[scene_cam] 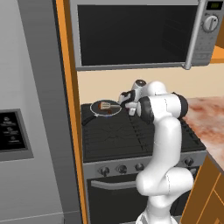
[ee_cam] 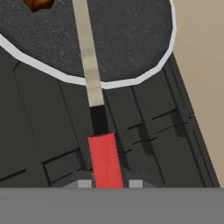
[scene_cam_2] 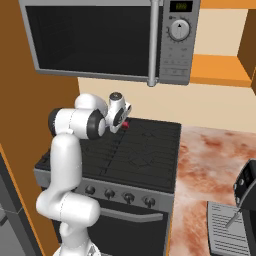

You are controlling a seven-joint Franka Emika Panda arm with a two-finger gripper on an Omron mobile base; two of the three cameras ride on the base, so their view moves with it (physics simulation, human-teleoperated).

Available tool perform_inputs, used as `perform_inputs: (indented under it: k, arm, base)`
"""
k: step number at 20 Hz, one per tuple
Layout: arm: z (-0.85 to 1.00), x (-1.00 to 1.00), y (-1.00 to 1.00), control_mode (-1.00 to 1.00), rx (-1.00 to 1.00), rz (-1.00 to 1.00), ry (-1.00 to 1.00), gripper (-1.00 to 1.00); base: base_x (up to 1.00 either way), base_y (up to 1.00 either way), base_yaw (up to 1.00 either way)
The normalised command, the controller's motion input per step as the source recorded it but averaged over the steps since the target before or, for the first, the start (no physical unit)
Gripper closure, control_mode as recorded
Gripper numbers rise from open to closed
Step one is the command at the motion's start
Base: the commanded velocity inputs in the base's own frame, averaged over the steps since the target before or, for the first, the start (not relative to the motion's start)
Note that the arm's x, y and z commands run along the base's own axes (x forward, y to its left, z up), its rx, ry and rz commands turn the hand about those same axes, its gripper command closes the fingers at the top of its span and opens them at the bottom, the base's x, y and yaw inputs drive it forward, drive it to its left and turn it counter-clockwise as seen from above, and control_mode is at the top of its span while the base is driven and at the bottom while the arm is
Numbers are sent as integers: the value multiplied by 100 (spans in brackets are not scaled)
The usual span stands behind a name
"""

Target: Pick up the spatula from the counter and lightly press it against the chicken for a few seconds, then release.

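My gripper (ee_cam: 109, 183) is shut on the red handle of the spatula (ee_cam: 105, 159). Its pale shaft runs out over the white-rimmed dark pan (ee_cam: 131, 39). The brown chicken (ee_cam: 38, 3) lies in the pan near the view's top edge, beside the shaft; the blade end is cut off. In the left base view the gripper (scene_cam: 127, 101) hangs by the pan (scene_cam: 94, 108) on the stove's back left burner, and the spatula blade (scene_cam: 105, 105) lies over the pan. In the right base view the red handle (scene_cam_2: 125, 124) shows under the hand (scene_cam_2: 120, 117).
A black stove (scene_cam: 118, 135) with a row of knobs (scene_cam: 122, 168) stands below the microwave (scene_cam: 135, 33). A grey fridge (scene_cam: 26, 131) and an orange panel wall off the left. A marble counter (scene_cam_2: 210, 160) runs to the right, with a dark appliance (scene_cam_2: 247, 187) at its near end.
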Motion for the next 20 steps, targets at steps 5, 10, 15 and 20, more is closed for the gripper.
perform_inputs:
  k: [5, 10, 15, 20]
  arm:
    - [0, 0, 0, -100, 0, 0, -3, 100]
    - [0, -6, 0, -100, 0, 1, -6, 100]
    - [4, -25, 0, -100, 0, 6, -10, 100]
    - [20, -28, -8, -100, 0, 10, -11, 100]
  base:
    - [0, 0, 0]
    - [0, 0, 0]
    - [0, 0, 0]
    - [0, 0, 0]
